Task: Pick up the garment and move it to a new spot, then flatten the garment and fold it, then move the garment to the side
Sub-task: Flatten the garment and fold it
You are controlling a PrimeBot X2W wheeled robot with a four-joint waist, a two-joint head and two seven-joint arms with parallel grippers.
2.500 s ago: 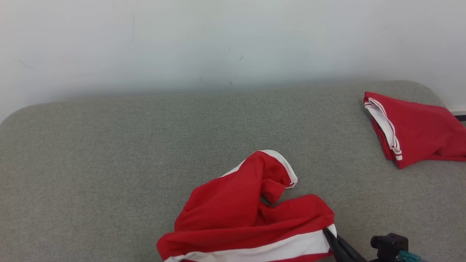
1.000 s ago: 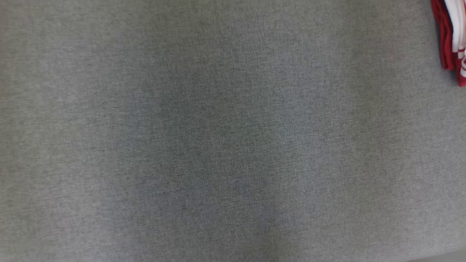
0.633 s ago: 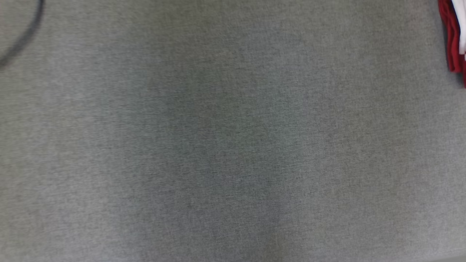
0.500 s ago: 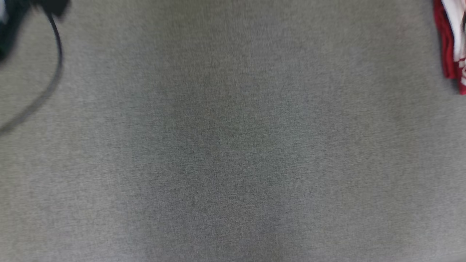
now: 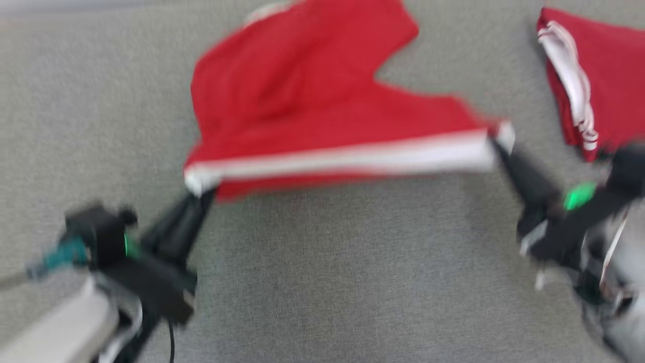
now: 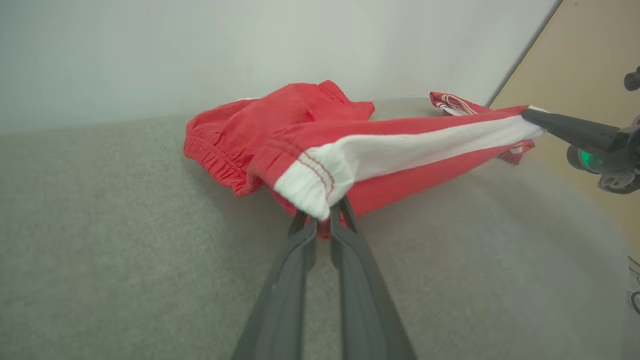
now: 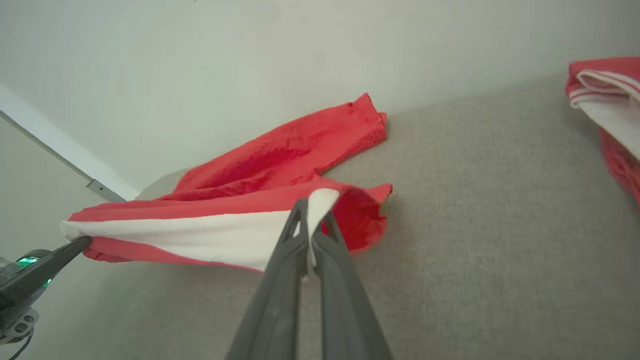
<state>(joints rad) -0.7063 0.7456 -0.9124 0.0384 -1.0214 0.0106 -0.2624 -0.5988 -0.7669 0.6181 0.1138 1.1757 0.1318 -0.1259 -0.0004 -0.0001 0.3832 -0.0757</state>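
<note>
Stretching between both pincers, the red garment (image 5: 312,101) hangs taut along its white side stripe (image 5: 352,159) over the grey cushion (image 5: 327,282). The left gripper (image 5: 200,194) sits at the near left, its 2 dark fingers (image 6: 295,280) pressed together on the waistband end of the stripe. The left wrist view shows the white elastic corner bunched over the tips with red cloth caught between them. The right gripper (image 5: 499,146) is at the right, a little farther off, likewise closed tight on the other end of the stripe. In the right wrist view, white fabric is pinched in the narrow gap between its fingers. The held edge is lifted clear of the cushion, while the rest of the garment trails away toward the far side, its far leg lying on the cushion near the pale wall (image 7: 250,60). A second red garment (image 5: 604,75) with white trim lies folded at the far right of the cushion, apart from the held one and just beyond the right gripper. The head view is blurred, so fine detail there is unclear. A green light (image 5: 579,195) glows on the right wrist and another on the left.
</note>
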